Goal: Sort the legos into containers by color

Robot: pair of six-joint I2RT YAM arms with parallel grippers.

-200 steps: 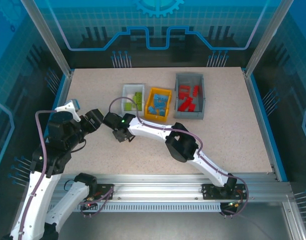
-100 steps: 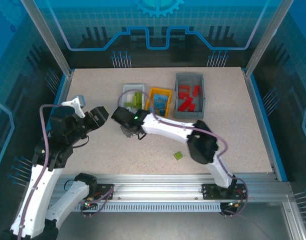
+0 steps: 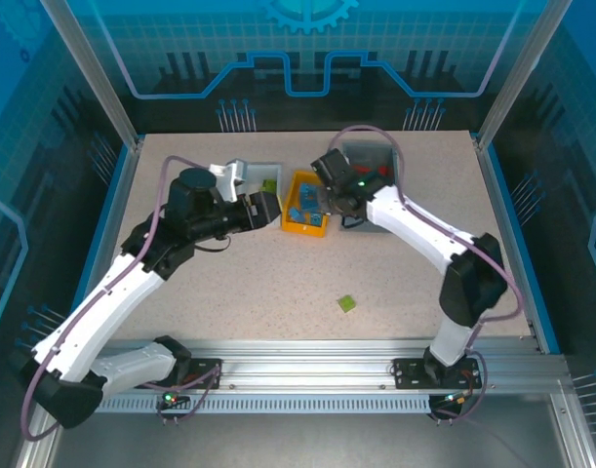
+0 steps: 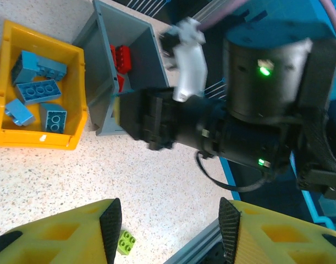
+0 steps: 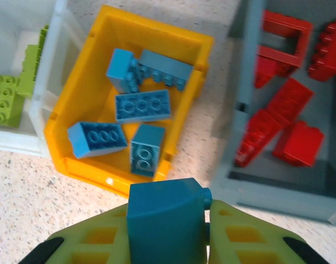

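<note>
Speckled tabletop (image 3: 278,283): right tool (image 5: 168,231) pinches blue lego (image 5: 165,212) bottom center, near yellow bin (image 5: 157,26); left tool (image 4: 169,225) spread.

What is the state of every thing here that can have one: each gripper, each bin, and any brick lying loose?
right gripper, shut on the blue brick.
left gripper, open, empty.
orange-yellow bin, holds blue bricks.
white bin, holds green bricks.
grey bin, holds red bricks.
loose green brick, lying on the table, outside every bin.
</note>
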